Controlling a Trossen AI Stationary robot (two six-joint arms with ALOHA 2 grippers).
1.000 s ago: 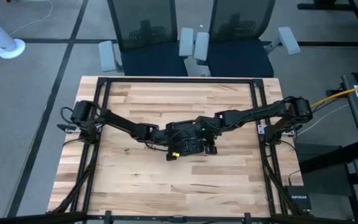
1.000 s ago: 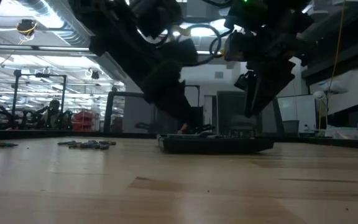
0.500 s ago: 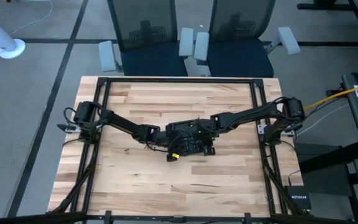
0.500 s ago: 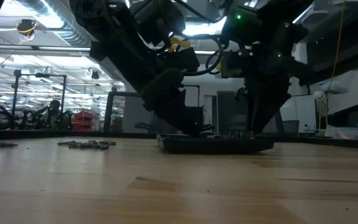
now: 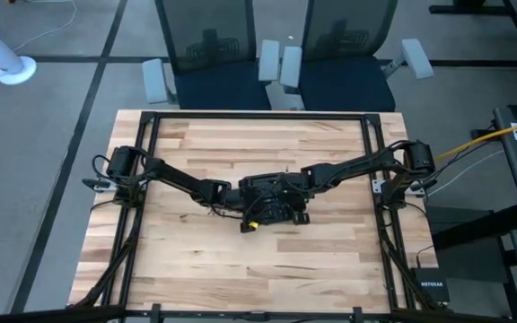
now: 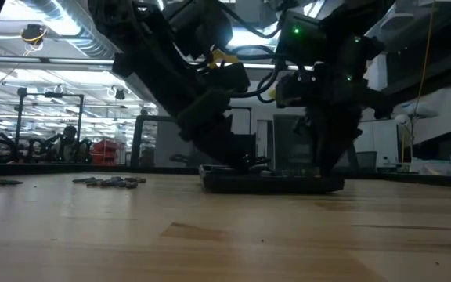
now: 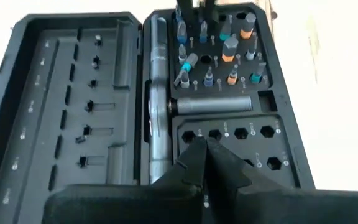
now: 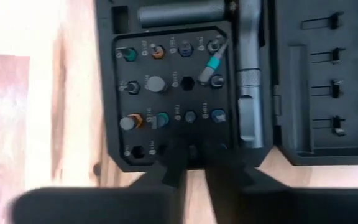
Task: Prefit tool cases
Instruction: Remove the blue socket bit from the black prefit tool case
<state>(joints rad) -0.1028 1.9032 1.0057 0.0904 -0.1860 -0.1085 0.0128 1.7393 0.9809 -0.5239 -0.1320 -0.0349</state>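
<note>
The tool case (image 5: 275, 205) lies open and flat at the centre of the tabletop (image 5: 196, 269). The left gripper (image 7: 202, 144) has its fingers clenched empty over the socket holes. The right gripper (image 8: 192, 157) is at the bit grid; whether its narrow-set fingers grip a bit cannot be told.

The black tool case (image 7: 148, 99) lies open and flat near the middle of the wooden table. One half holds small bits with colored bands and a gray metal handle. The other half shows empty slots.
</note>
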